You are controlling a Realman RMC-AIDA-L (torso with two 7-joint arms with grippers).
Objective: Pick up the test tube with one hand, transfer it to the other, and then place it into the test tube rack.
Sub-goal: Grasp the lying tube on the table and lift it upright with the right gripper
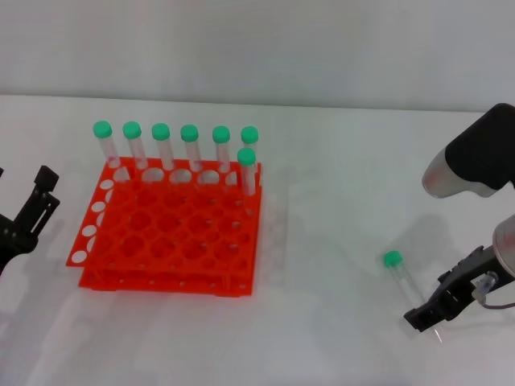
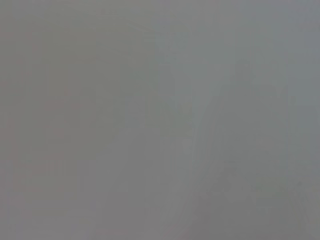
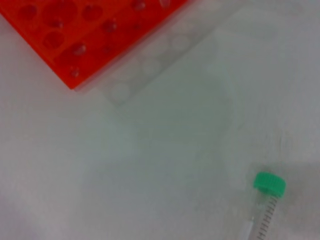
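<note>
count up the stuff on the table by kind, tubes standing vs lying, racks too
Clear plastic tubes with green screw caps standing in the rack: 7
Clear plastic tube with green screw cap lying on the white table, by the right tool: 1
Bright orange plastic racks with round holes: 1
Total: 9

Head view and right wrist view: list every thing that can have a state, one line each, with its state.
test tube: lying on the table, capped, not gripped.
test tube rack: flat on the table, most holes empty.
seven other tubes: upright in the rack, capped, along its far side.
right gripper: low over the table, beside the lying tube's tip.
left gripper: left of the rack, holding nothing.
</note>
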